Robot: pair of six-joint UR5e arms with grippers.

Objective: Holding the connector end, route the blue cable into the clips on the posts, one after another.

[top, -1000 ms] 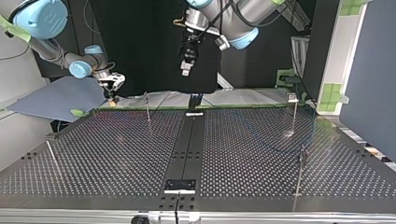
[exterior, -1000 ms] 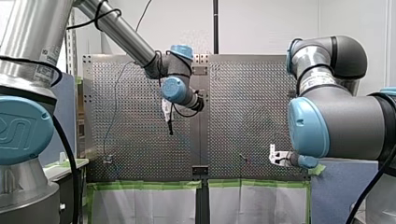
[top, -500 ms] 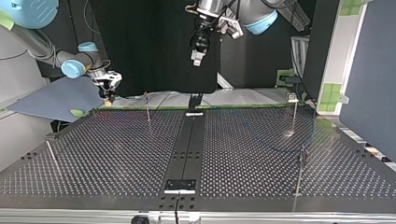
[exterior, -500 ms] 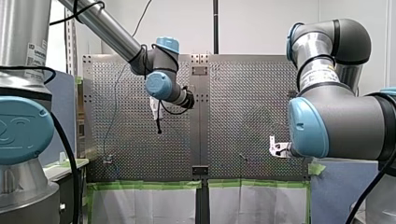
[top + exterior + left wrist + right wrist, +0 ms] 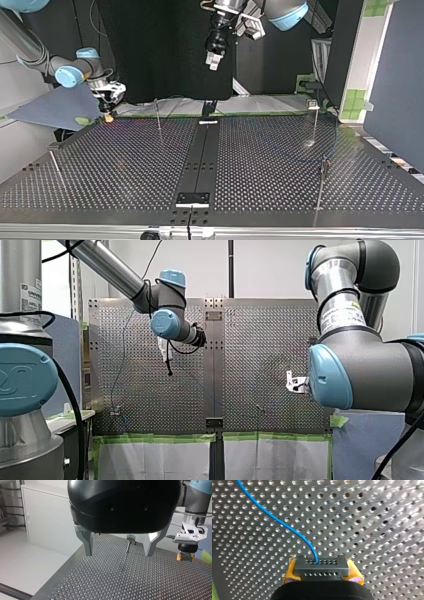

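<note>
In the right wrist view my right gripper (image 5: 322,573) is shut with its yellow pads (image 5: 290,571) on a black connector (image 5: 321,565). The blue cable (image 5: 287,527) curves away from the connector over the perforated plate. The top view has this gripper (image 5: 108,114) low over the far left edge of the table. My left gripper (image 5: 119,553) is open with nothing between its metal fingers, and hangs high above the table's far middle (image 5: 212,60). A thin post with a clip (image 5: 128,545) stands ahead of it.
Other posts stand on the perforated table (image 5: 125,165): one at the far left of centre (image 5: 157,114), two at the right (image 5: 316,122) (image 5: 321,186), and a leaning one at the near left (image 5: 54,167). A black rail (image 5: 199,160) runs down the middle.
My left arm has risen and swung toward the front view's left. My right gripper, still holding the connector, has shifted toward the top view's left edge.
</note>
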